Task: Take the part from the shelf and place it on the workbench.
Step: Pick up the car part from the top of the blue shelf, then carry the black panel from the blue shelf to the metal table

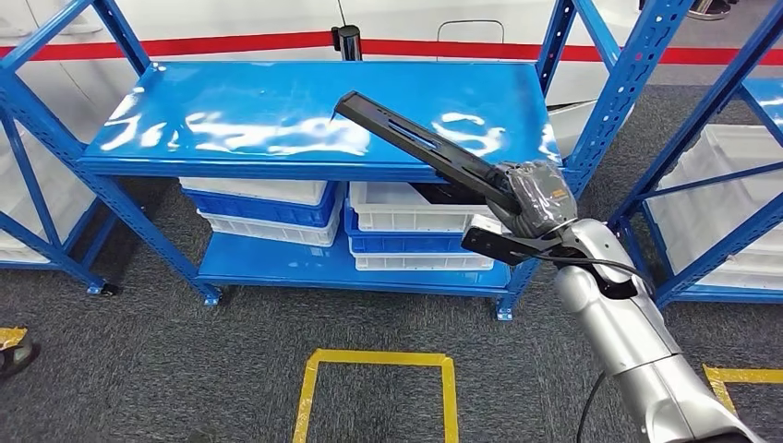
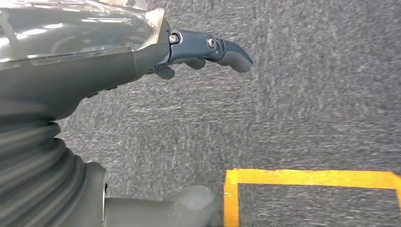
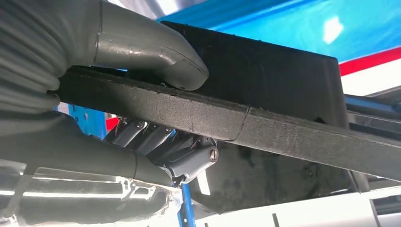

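Blue steel shelving (image 1: 314,120) stands ahead, white and blue bins (image 1: 406,226) beneath its top deck. Right hand (image 1: 534,205) holds the long black slotted part (image 1: 420,146) aloft above that deck, thumb (image 3: 156,49) and fingers (image 3: 189,158) clamped around it. Left hand (image 2: 142,52) hangs empty, fingers (image 2: 227,52) loosely curled. Judged step: carrying. Next: turn toward the workbench.

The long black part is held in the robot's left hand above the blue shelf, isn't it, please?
Not quite: the right hand holds the long black part above the blue shelf, as the head view shows. The left hand holds nothing.
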`<action>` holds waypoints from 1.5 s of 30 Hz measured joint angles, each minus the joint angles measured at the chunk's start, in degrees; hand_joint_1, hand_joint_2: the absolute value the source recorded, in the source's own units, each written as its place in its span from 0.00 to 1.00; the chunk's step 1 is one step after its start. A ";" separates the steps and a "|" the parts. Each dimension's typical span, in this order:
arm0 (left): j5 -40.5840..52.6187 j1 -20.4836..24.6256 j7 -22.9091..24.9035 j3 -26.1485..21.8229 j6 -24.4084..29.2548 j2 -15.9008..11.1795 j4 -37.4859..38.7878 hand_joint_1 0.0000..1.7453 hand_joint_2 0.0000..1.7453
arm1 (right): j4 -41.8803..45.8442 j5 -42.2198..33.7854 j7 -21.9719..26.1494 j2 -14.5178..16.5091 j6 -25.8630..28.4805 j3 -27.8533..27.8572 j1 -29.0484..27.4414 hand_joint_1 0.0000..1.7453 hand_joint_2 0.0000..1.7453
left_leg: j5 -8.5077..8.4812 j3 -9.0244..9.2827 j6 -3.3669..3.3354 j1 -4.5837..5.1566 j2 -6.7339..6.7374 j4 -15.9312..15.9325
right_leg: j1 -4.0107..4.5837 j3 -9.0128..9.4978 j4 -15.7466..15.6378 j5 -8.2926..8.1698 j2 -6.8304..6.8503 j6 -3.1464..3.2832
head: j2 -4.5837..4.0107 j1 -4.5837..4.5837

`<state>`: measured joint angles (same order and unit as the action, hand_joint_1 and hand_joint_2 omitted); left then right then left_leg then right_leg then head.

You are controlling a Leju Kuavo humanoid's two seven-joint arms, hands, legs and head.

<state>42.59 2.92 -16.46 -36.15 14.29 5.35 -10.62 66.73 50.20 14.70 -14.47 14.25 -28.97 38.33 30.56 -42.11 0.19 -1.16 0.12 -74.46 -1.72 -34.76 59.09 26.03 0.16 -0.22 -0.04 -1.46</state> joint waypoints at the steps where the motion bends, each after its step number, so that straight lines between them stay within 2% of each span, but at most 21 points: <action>1: -0.02 0.07 0.06 0.00 -0.04 -0.02 -0.01 0.00 1.00 | 0.00 0.25 -0.16 0.36 -0.11 -0.02 0.15 1.00 1.00 | -1.30 2.52 -0.23 -0.03 -0.01 2.52 | 0.04 -0.59 0.00 -0.53 -0.03 -0.15 | 0.00 -0.01; 3: -0.05 0.33 0.21 0.00 -0.10 -0.17 -0.08 0.00 1.00 | 0.02 0.65 -0.53 1.05 -0.33 -0.02 0.61 1.00 1.00 | -1.98 8.81 -0.94 0.13 -0.18 10.71 | 0.11 -1.36 -0.02 -1.44 -0.05 -0.64 | 0.00 0.02; 5: -0.05 0.54 0.31 -0.01 -0.21 -0.34 -0.14 0.00 1.00 | 0.04 0.96 -0.76 1.57 -0.54 -0.06 1.11 1.00 1.00 | -1.16 12.13 -1.54 0.61 -0.38 15.85 | 0.03 -1.69 -0.24 -2.31 0.06 -1.49 | 0.00 0.08; 7: -0.06 0.56 0.30 -0.04 -0.27 -0.45 -0.13 0.00 1.00 | 0.06 1.20 -0.84 1.87 -0.75 -0.19 1.28 1.00 1.00 | -1.90 12.13 -2.25 0.96 -0.35 16.96 | -0.07 -1.90 -0.65 -3.19 0.15 -2.40 | 0.00 0.05; 9: -0.08 0.58 0.20 -0.08 -0.26 -0.40 -0.14 0.00 1.00 | 0.08 1.37 -0.84 1.91 -0.88 -0.34 1.13 1.00 1.00 | -3.68 11.56 -3.11 0.92 -0.10 18.14 | 0.03 -2.76 0.20 -1.94 0.13 -2.46 | 0.00 0.10; 12: -0.08 0.63 0.09 -0.11 -0.26 -0.28 -0.14 0.00 1.00 | 0.10 1.46 -0.84 1.84 -0.91 -0.43 1.00 1.00 1.00 | -6.16 9.30 -3.90 1.03 0.08 18.77 | 0.12 -5.72 9.28 5.22 0.03 -1.52 | 0.00 0.36; 13: -0.08 0.62 0.09 -0.12 -0.26 -0.28 -0.14 0.00 1.00 | 0.10 1.47 -0.84 1.82 -0.91 -0.43 0.91 1.00 1.00 | -6.86 8.34 -3.91 1.07 0.08 18.73 | 0.10 -6.40 12.95 6.72 0.02 -1.69 | 0.00 0.40; 15: -0.08 0.61 0.08 -0.14 -0.27 -0.22 -0.13 0.00 1.00 | 0.09 1.48 -0.84 1.80 -0.91 -0.44 0.71 1.00 1.00 | -8.25 6.42 -3.71 1.09 0.10 18.57 | 0.07 -5.44 15.63 6.20 0.01 -2.87 | 0.00 0.41; 17: -0.08 0.61 0.03 -0.15 -0.28 -0.13 -0.14 0.00 1.00 | 0.10 1.50 -0.84 1.81 -0.91 -0.44 0.76 1.00 1.00 | -9.47 4.51 -3.26 1.04 0.10 18.02 | 0.01 -0.63 10.68 3.97 0.03 -3.94 | 0.00 0.41; 19: -0.04 0.61 -0.24 -0.15 -0.28 -0.10 -0.15 0.00 1.00 | 0.19 1.58 -0.84 1.85 -0.91 -0.41 0.98 1.00 1.00 | -10.32 2.86 -2.65 1.22 0.08 16.93 | 0.29 5.25 2.48 4.50 -0.03 -3.66 | 0.00 0.32; 21: 0.01 0.57 -0.62 -0.16 -0.28 -0.09 -0.15 0.00 1.00 | 0.29 1.67 -0.84 1.78 -0.91 -0.37 1.03 1.00 1.00 | -11.23 2.06 -2.07 1.37 0.04 16.37 | 0.66 7.25 -1.39 5.73 -0.16 -2.70 | 0.00 0.11; 23: 0.03 0.33 -0.99 -0.19 -0.27 -0.12 -0.14 0.00 1.00 | 0.31 1.68 -0.85 1.50 -0.91 -0.33 0.76 1.00 1.00 | -11.50 1.64 -1.49 1.15 -0.11 16.28 | 0.24 6.44 -1.32 5.01 -0.11 -1.67 | 0.00 0.00; 24: 0.04 0.19 -1.19 -0.20 -0.26 -0.09 -0.14 0.00 1.00 | 0.32 1.68 -0.88 1.29 -0.91 -0.26 0.62 1.00 1.00 | -10.10 1.17 -1.14 0.96 -0.18 15.49 | 0.02 6.07 -1.27 4.36 -0.03 -1.08 | 0.00 -0.07; 28: 0.09 0.11 -1.56 -0.24 -0.24 0.17 -0.13 0.00 1.00 | 0.61 1.61 -1.03 0.28 -0.91 0.77 0.43 1.00 1.00 | 0.53 -1.41 0.36 0.07 -0.28 3.79 | -0.11 3.16 -1.19 1.45 0.15 0.15 | 0.00 -0.33; 30: 0.16 0.18 -1.51 -0.24 -0.24 0.29 -0.13 0.00 1.00 | 0.68 1.55 -1.06 -0.02 -0.98 1.22 0.44 1.00 1.00 | 0.34 -0.45 0.85 -0.41 -0.26 0.30 | -0.17 1.50 -1.13 0.16 0.10 -0.18 | 0.00 -0.35; 32: 0.27 0.44 -1.43 -0.24 -0.24 0.41 -0.13 0.00 1.00 | 0.69 1.55 -1.06 -0.10 -1.06 1.67 0.47 1.00 1.00 | -2.19 4.15 0.99 -0.81 -0.27 4.30 | -0.32 0.25 -1.09 -0.95 0.03 -0.77 | 0.00 -0.38; 34: 0.36 0.84 -1.40 -0.25 -0.24 0.46 -0.14 0.00 1.00 | 0.80 1.68 -1.13 -0.13 -1.07 2.20 0.55 1.00 1.00 | -2.32 10.14 0.72 -0.80 -0.43 11.94 | -0.31 -0.47 -1.07 -1.81 0.04 -1.66 | 0.00 -0.36; 36: 0.48 1.04 -1.38 -0.25 -0.24 0.47 -0.15 0.00 1.00 | 0.94 1.85 -1.25 -0.13 -1.07 2.57 0.64 1.00 1.00 | -1.35 12.70 0.11 -0.34 -0.59 16.09 | -0.22 -0.80 -1.27 -2.78 0.19 -2.73 | 0.00 -0.28; 39: 0.56 1.03 -1.32 -0.26 -0.26 0.54 -0.13 0.00 1.00 | 0.97 2.02 -1.30 -0.10 -1.07 2.87 0.30 1.00 1.00 | -2.90 11.53 -1.80 0.16 -0.30 17.06 | -0.15 -1.77 -1.08 -2.94 0.24 -3.70 | 0.00 -0.14; 43: 0.54 1.05 -1.31 -0.35 -0.24 0.62 -0.13 0.00 1.00 | 0.96 2.04 -1.31 -0.20 -1.08 3.15 -0.17 1.00 1.00 | -6.08 8.11 -3.65 0.83 0.00 17.42 | 0.08 -5.80 10.70 5.77 0.11 -2.03 | 0.00 0.21; 45: 0.58 1.03 -1.31 -0.42 -0.24 0.67 -0.13 0.00 1.00 | 0.96 2.13 -1.32 -0.28 -1.09 3.28 -0.47 1.00 1.00 | -7.59 6.12 -3.84 1.29 0.02 17.35 | 0.36 -5.67 15.25 6.51 0.06 -2.45 | 0.00 0.24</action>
<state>43.17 3.96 -17.76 -36.57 14.05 6.02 -10.75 67.69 52.33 13.38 -14.75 13.15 -25.68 37.86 22.97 -35.99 -3.65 0.13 0.14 -57.11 -1.36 -40.43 74.34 32.53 0.22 -2.66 -0.04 -1.22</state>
